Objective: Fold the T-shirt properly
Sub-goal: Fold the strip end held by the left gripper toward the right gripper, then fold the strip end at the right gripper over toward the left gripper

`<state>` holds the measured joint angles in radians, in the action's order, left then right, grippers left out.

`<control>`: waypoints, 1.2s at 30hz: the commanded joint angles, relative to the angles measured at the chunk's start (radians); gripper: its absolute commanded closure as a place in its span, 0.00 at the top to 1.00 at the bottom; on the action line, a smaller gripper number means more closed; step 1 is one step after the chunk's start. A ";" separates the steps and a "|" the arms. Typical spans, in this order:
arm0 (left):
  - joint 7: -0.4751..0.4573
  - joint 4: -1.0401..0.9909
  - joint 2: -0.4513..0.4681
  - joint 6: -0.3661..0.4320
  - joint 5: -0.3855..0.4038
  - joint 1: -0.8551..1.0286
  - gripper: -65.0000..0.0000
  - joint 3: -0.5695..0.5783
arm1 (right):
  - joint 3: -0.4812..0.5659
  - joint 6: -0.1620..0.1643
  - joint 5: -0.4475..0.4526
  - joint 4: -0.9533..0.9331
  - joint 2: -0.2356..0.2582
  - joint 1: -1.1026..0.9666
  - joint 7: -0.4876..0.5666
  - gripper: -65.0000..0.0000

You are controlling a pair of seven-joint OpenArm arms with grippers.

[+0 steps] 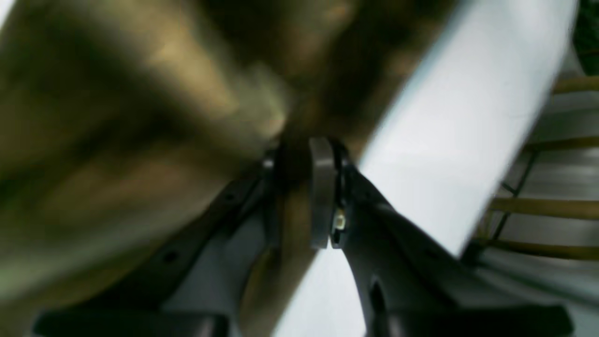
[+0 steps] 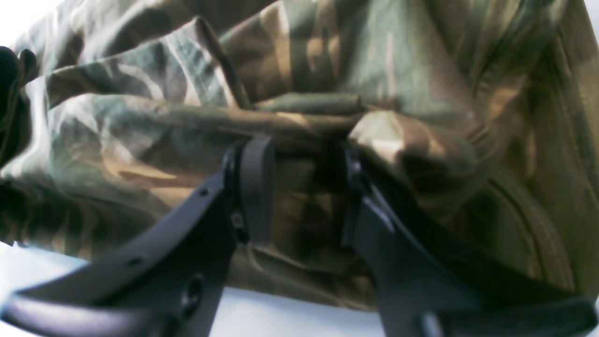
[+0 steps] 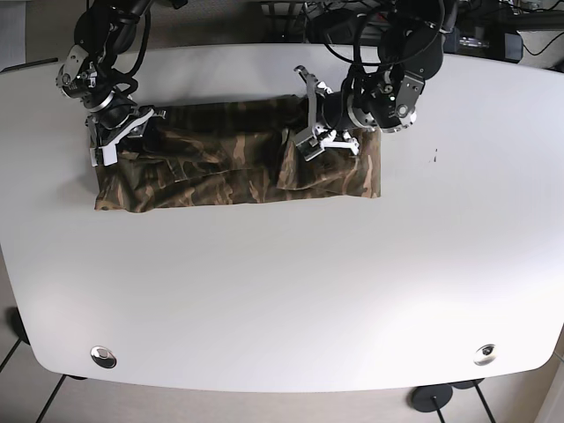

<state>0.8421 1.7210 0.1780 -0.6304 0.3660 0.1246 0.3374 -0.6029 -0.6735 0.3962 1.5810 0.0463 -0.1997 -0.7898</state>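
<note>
Here the left gripper has its fingers nearly together, above the camouflage T-shirt with nothing pinched between them — the left wrist view is smeared, yet the cloth beyond the narrow gap is plain enough. The right gripper stands with its fingers fairly close together; a bunched ridge of fabric lies across and between them, but whether the pads bear on it I cannot tell.

Doing this step well probably means carrying the cloth's edge over in one even sweep, low to the table, so the layer beneath is not dragged along. The other end should stay pinned flat meanwhile — otherwise the fold will likely skew.

In the base view the shirt lies as a long band across the far half of the table, already doubled lengthwise. The left gripper sits over the band's middle-right part and the right gripper at its opposite end.
</note>
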 commanded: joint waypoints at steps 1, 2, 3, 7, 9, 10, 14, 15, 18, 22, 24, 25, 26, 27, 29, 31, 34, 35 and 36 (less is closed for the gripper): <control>-0.066 0.003 -0.002 -0.007 0.017 -0.013 0.11 0.050 | 0.001 0.002 -0.012 0.008 -0.013 0.001 -0.026 0.30; -0.070 -0.026 -0.005 -0.007 0.017 -0.016 0.11 0.071 | 0.001 0.002 -0.012 0.008 -0.013 0.001 -0.026 0.30; -0.065 -0.048 -0.007 -0.007 0.017 -0.035 0.11 0.084 | 0.001 0.002 -0.012 0.008 -0.016 0.003 -0.026 0.30; -0.063 0.030 -0.002 -0.009 0.028 -0.075 0.11 0.064 | 0.001 0.002 -0.012 0.008 -0.019 0.003 -0.026 0.30; -0.065 0.139 -0.001 -0.009 0.028 -0.047 0.11 -0.028 | 0.001 0.002 -0.012 0.008 -0.019 0.003 -0.026 0.30; -0.065 0.164 -0.002 -0.009 0.026 -0.035 0.11 -0.085 | 0.001 0.002 -0.012 0.008 -0.019 0.004 -0.026 0.30; -0.065 0.136 -0.007 -0.009 0.021 -0.029 0.11 -0.297 | 0.001 0.002 -0.012 0.008 -0.019 0.006 -0.026 0.30; -0.065 0.112 -0.007 -0.009 0.021 -0.029 0.11 -0.327 | 0.001 0.002 -0.012 0.008 -0.019 0.006 -0.026 0.30; -0.068 0.027 0.001 -0.015 0.023 -0.029 0.11 -0.381 | 0.001 0.002 -0.012 0.008 -0.019 0.007 -0.026 0.30; -0.094 -0.151 0.002 -0.015 -0.012 -0.035 0.11 -0.381 | 0.001 0.002 -0.012 0.011 -0.019 0.007 -0.026 0.30; -0.152 -0.218 0.001 -0.015 -0.025 -0.036 0.11 -0.378 | 0.001 0.002 -0.012 0.034 -0.019 0.009 -0.026 0.30; -0.178 -0.218 0.001 -0.015 -0.023 -0.036 0.11 -0.378 | 0.001 0.002 -0.010 0.065 -0.021 0.009 -0.026 0.30; -0.175 -0.206 0.001 -0.016 -0.022 -0.035 0.11 -0.378 | 0.001 0.002 0.004 0.083 -0.030 0.009 -0.026 0.30; -0.175 -0.171 0.001 -0.016 -0.022 -0.035 0.11 -0.381 | 0.001 0.002 0.028 0.104 -0.033 0.006 -0.026 0.30; -0.175 -0.086 0.001 -0.016 -0.022 -0.027 0.11 -0.384 | -0.004 0.004 0.088 0.160 -0.033 0.001 -0.035 0.31; -0.174 0.023 0.002 -0.016 -0.023 0.011 0.11 -0.387 | -0.027 0.008 0.165 0.227 -0.006 0.006 -0.102 0.31; -0.148 0.118 0.038 -0.016 -0.023 0.057 0.11 -0.387 | -0.147 0.014 0.312 0.233 0.036 0.070 -0.247 0.46; -0.146 0.127 0.042 -0.016 -0.022 0.070 0.11 -0.387 | -0.190 0.014 0.338 0.220 0.051 0.092 -0.294 0.57; -0.149 0.129 0.044 -0.016 -0.022 0.085 0.11 -0.389 | -0.233 0.014 0.360 0.193 0.065 0.119 -0.333 0.70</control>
<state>0.7132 1.8271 0.2169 -0.6449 0.3294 0.2176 -0.0483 -0.8474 -0.6552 0.7395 1.7599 0.1009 -0.0864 -1.1442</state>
